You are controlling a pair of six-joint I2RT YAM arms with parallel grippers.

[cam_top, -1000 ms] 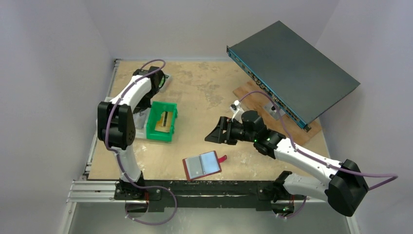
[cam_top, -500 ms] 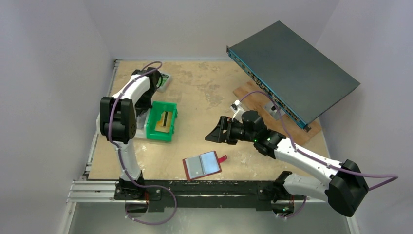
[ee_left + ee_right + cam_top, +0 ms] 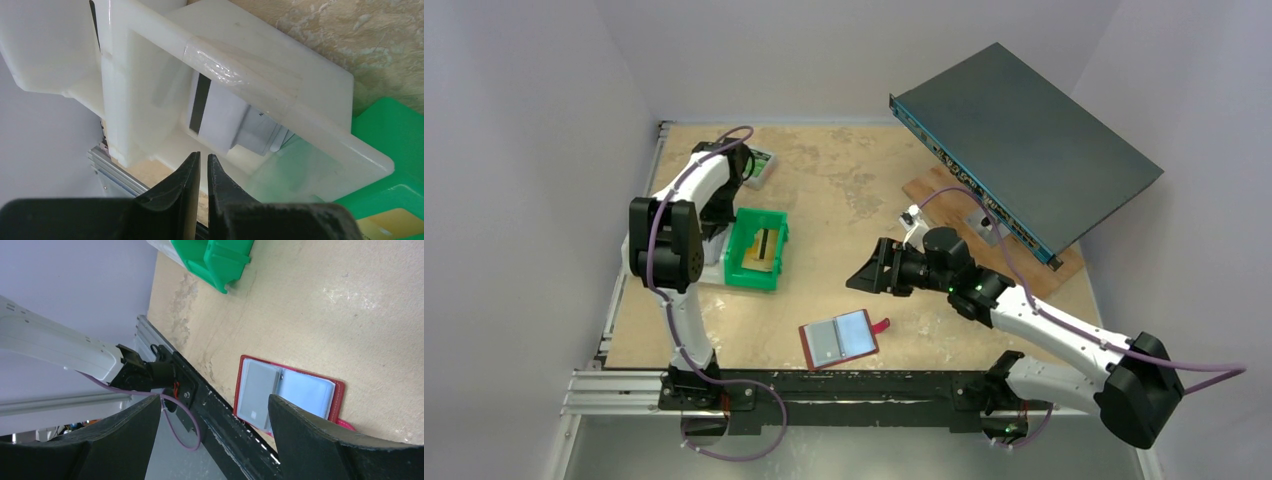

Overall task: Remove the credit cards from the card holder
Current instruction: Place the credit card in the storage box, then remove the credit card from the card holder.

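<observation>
The card holder [image 3: 839, 340] lay open flat at lower centre of the top view, so I held the right gripper [image 3: 871, 272] spread wide just upper-right of it, presumably to reach its pockets, while the left gripper [image 3: 203, 156], pressed nearly together, hung over the white bin [image 3: 300, 100].

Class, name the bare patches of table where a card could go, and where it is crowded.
Bare: between green bin and right hand; far middle, left of the wooden board. Crowded: left edge around the bin; right side under the tilted black unit.
</observation>
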